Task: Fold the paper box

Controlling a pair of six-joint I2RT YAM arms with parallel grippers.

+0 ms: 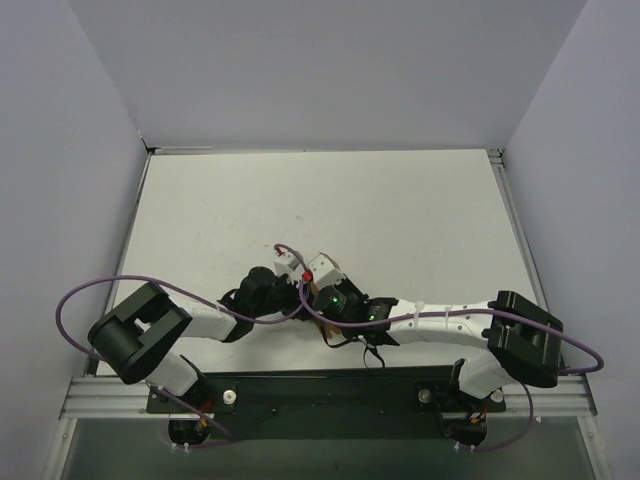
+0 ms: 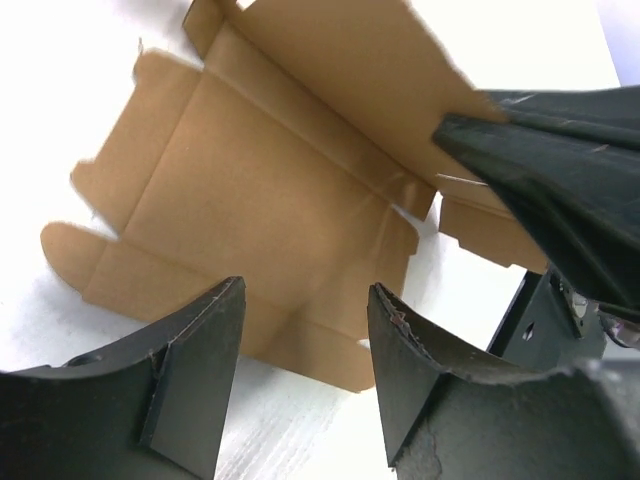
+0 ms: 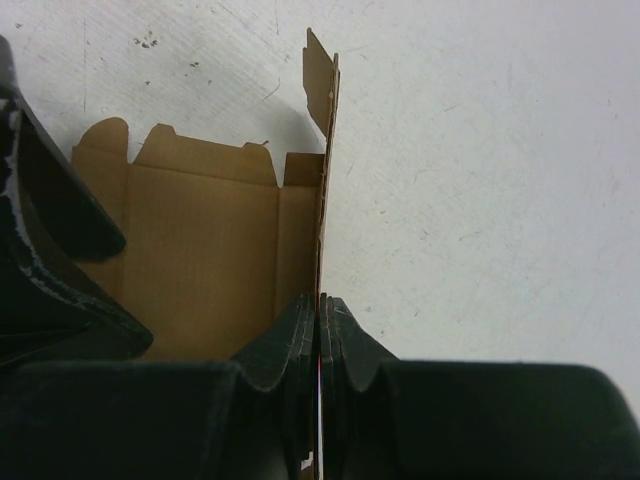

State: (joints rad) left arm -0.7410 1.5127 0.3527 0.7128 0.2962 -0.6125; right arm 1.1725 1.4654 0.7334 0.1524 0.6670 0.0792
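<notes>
My left gripper [image 2: 305, 290] hangs wide, its two dark fingers [image 2: 190, 380] spread across the bottom of the left wrist view and closed on nothing. Between and beyond them the paper box [image 2: 250, 200] lies as an unfolded brown sheet, creased, with rounded and notched tabs along its edges. It fills the middle and upper left of that frame on the white table [image 2: 60, 60]. Toward the upper right one panel is lifted off the table. In the right wrist view my right gripper [image 3: 320, 305] sits at the bottom centre, pinched tight on that panel's edge. The panel stands upright and runs up the middle of the frame, with the rest of the sheet flat to its left. From above, both grippers meet low in the middle of the frame, and the box is almost wholly hidden under them.
</notes>
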